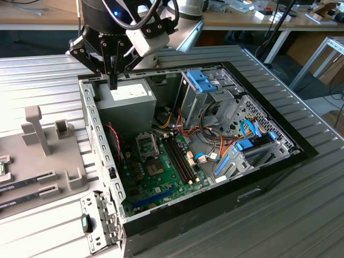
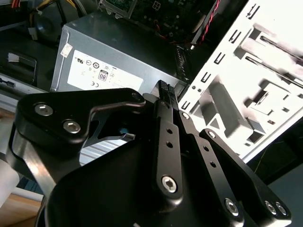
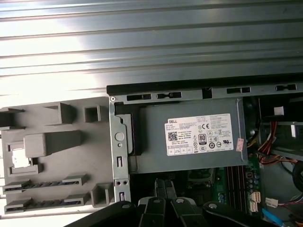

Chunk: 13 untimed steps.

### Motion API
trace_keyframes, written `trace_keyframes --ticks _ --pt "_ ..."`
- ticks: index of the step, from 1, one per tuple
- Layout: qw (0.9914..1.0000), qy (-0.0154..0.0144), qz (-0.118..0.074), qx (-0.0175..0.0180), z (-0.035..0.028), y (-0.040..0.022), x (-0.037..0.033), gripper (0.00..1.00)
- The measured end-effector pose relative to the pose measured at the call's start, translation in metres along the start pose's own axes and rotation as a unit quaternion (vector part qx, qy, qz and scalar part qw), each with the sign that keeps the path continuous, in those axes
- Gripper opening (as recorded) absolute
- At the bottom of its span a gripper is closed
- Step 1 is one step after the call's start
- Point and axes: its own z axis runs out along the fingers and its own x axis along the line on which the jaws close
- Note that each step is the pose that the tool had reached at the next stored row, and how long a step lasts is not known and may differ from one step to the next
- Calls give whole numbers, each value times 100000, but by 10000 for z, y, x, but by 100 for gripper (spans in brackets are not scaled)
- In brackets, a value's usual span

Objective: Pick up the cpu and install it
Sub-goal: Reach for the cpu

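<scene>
Your gripper [image 1: 113, 84], fingers pressed together on nothing, hangs over the power supply [image 1: 126, 99], while the cpu [image 3: 18, 159] lies in the grey tray [image 3: 66, 163] outside the case, toward the exterior view's left.

Look for your cpu [image 3: 18, 160], a small flat square chip with a silvery metal top plate and a green board edge. It lies flat, plate up, in a square recess of the grey moulded plastic tray [image 3: 75, 158], washed bright by glare. In the exterior view the cpu [image 1: 2, 166] sits at the far left, cut by the frame edge.
</scene>
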Motion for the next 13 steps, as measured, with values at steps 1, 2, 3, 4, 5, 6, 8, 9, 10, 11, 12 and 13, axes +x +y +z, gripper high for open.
trace_keyframes --ticks 1,2,3,4,5,6,8,9,10,11,12,13 --pt "100000 0 -4 -1 0 0 6 11" --pt "100000 -1 -4 -3 0 -1 9 11" --pt "100000 0 -7 -2 0 -1 12 11" --pt "100000 1 -7 0 0 -1 14 11" --pt "100000 0 -7 -1 -1 -1 16 11" --pt "100000 2 -4 0 -1 -2 21 11" --pt "100000 0 -4 0 -1 -2 27 11" --pt "100000 -1 -5 -4 -1 -2 29 11" --pt "100000 1 -5 1 -1 -3 33 11" --pt "100000 1 -5 0 -1 -3 35 11" --pt "100000 -1 -4 -1 -1 -3 36 11" --pt "100000 1 -5 2 -1 -3 39 11"
